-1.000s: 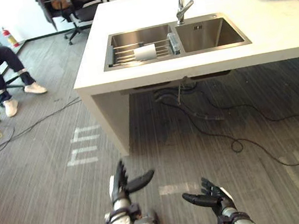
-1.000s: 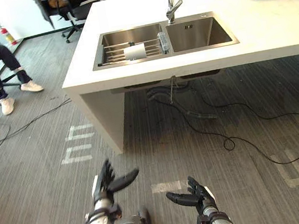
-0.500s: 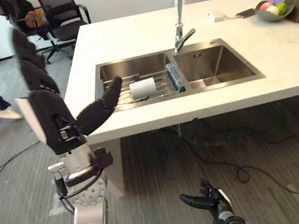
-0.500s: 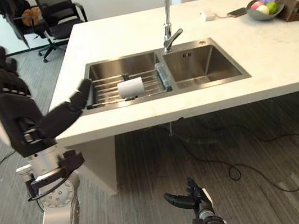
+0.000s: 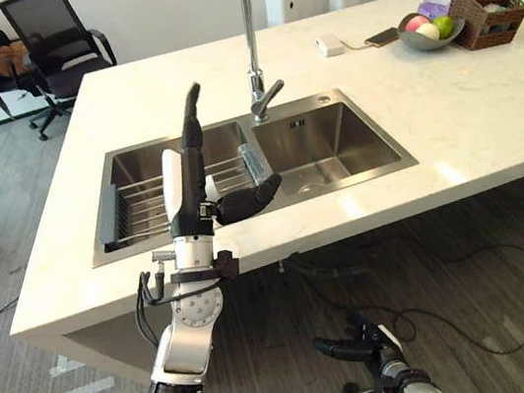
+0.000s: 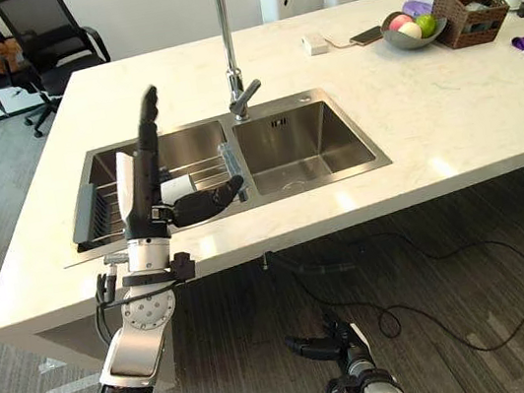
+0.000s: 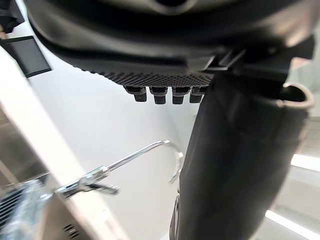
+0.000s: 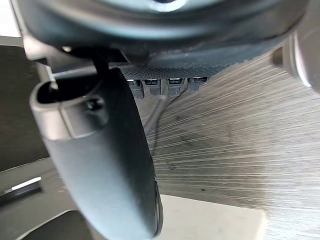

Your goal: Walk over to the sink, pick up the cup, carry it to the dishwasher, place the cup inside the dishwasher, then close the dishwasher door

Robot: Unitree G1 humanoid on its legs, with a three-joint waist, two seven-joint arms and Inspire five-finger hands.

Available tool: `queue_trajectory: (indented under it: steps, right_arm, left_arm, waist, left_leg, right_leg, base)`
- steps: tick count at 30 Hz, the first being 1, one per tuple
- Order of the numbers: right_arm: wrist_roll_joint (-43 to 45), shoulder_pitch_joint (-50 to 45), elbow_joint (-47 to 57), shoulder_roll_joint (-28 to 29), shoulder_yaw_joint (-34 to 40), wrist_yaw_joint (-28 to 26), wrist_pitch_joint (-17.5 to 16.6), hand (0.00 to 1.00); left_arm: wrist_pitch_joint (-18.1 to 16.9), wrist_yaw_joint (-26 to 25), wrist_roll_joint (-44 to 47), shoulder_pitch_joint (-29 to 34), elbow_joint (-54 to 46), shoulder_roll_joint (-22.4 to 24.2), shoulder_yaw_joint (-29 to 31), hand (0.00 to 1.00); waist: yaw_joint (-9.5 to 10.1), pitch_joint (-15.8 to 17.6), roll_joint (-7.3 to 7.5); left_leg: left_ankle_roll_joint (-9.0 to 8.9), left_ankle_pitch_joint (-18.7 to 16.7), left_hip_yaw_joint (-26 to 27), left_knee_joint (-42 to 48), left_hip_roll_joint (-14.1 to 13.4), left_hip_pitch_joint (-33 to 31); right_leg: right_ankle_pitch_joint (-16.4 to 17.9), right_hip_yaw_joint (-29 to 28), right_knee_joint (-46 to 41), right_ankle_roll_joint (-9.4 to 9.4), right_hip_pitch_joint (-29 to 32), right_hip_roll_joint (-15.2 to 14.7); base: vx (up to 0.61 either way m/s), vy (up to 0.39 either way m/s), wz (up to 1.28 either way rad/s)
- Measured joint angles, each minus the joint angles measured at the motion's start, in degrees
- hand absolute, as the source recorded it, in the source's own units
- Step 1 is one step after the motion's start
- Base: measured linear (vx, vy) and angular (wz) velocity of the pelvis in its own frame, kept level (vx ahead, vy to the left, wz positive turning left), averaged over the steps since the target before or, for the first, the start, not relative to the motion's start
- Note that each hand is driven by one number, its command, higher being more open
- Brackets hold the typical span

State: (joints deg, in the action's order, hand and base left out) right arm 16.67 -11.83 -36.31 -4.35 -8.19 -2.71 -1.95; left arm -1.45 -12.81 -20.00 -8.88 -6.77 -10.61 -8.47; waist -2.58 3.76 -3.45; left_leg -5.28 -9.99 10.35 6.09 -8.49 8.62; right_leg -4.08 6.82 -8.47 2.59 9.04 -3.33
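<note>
My left hand (image 5: 182, 194) was raised in front of the sink (image 5: 372, 134), fingers straight and pointing up, thumb stuck out sideways, holding nothing. Just past it the white cup (image 6: 178, 187) sat on the wire rack (image 5: 133, 202) in the sink's left basin, partly hidden by the hand. The thumb didn't touch it. My right hand (image 5: 362, 345) hung low over the grey floor (image 5: 509, 247), fingers loose and spread, empty. A tall faucet (image 5: 252, 78) stood behind the divider between the basins. Farther out on the white counter (image 5: 468, 114) were a fruit bowl (image 5: 424, 35) and a wicker basket (image 5: 484, 12). Office chairs (image 5: 59, 49) stood beyond the counter's far left corner.
</note>
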Motion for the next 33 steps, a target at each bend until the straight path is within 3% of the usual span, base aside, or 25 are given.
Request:
queue_trajectory:
  steps: [8,17,24,27,33]
  right_arm:
    - [0.1,-0.3,-0.1,-0.4,-0.1,-1.9,0.7,1.0]
    - [0.0,-0.1,-0.4,-0.2,-0.1,-2.4,0.0,1.0]
    - [0.0,-0.1,-0.4,-0.1,0.1,-4.4,-1.7,1.0]
    - [0.2,0.6,-1.1,0.7,0.6,-5.6,-3.1,1.0]
    - [3.0,0.6,-1.2,0.8,1.2,-6.5,-6.0,1.0]
  left_arm:
    - [7.1,3.2,-6.5,-1.2,0.1,-3.4,0.5,1.0]
    - [9.9,3.5,-6.5,-14.7,7.9,-8.1,-0.1,1.0]
    - [10.3,7.8,-5.2,-27.1,22.8,-14.2,-1.7,1.0]
    - [10.1,10.1,-4.0,-29.5,29.1,-17.6,-2.1,1.0]
    - [10.1,12.3,-2.5,-30.2,32.2,-20.2,-2.1,1.0]
  waist:
    - [0.09,0.0,0.07]
    - [-1.18,-0.2,0.25]
    - [-2.39,-0.2,0.3]
    - [-4.64,-0.1,0.15]
    - [-6.28,0.5,-0.55]
  left_leg:
    - [0.65,0.5,1.0,-0.8,1.6,-0.5]
    - [0.29,0.7,1.5,-0.9,1.7,-0.2]
    - [0.14,0.8,3.4,-1.0,1.9,-0.1]
    - [-0.01,0.9,4.1,-1.7,2.0,0.6]
    - [-0.35,1.1,4.2,-2.1,1.9,1.1]
  right_leg:
    - [-7.8,-0.8,13.4,0.5,-4.9,-1.0]
    - [-8.6,-1.5,13.8,0.42,-4.9,-1.1]
    - [-9.3,-3.2,13.7,0.37,-3.9,-0.8]
    - [-9.3,-3.6,13.8,0.4,-3.9,-0.7]
    - [-9.2,-3.5,13.7,0.48,-3.9,-0.5]
  base:
    - [-0.03,0.031,-0.05]
    - [-0.04,-0.02,-0.04]
    - [-0.03,-0.015,-0.13]
    - [-0.01,-0.008,-0.13]
    - [0.0,-0.001,-0.01]
